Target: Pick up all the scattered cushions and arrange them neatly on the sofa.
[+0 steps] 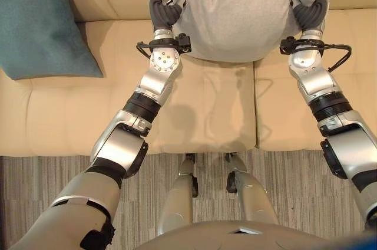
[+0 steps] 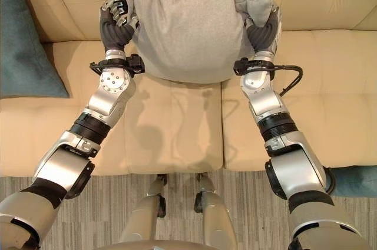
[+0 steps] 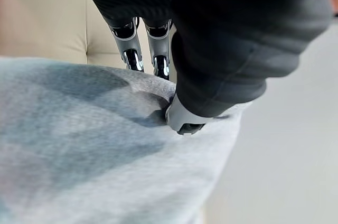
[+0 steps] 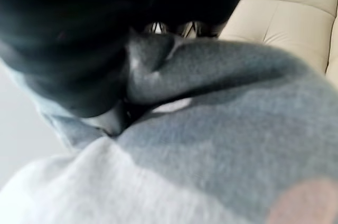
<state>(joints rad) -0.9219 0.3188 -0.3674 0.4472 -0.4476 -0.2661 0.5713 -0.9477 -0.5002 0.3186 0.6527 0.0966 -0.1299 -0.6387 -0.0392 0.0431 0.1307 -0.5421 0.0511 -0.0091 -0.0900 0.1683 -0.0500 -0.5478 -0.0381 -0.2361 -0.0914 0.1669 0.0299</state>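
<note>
Cushions sit on the cream sofa, and the robot holds one of them. Far to the left, a teal cushion leans against the sofa back. It is well away from both hands. Next comes the left hand. It grips the left side of the grey cushion, with its fingers curled over the edge. The left wrist view shows this from very close: the thumb digs into the grey cloth and makes a dent, and the fingers press in on the other side of that fold. The grey cushion is big and soft. It is held up between the two hands, in front of the sofa back and over the middle seat. To the right, the right hand grips the other side. The right wrist view shows a bunch of grey cloth squeezed under the hand, with the tufted sofa back behind it. The right eye view shows one more thing: a bit of teal cloth down by the right edge, on the striped rug.
</note>
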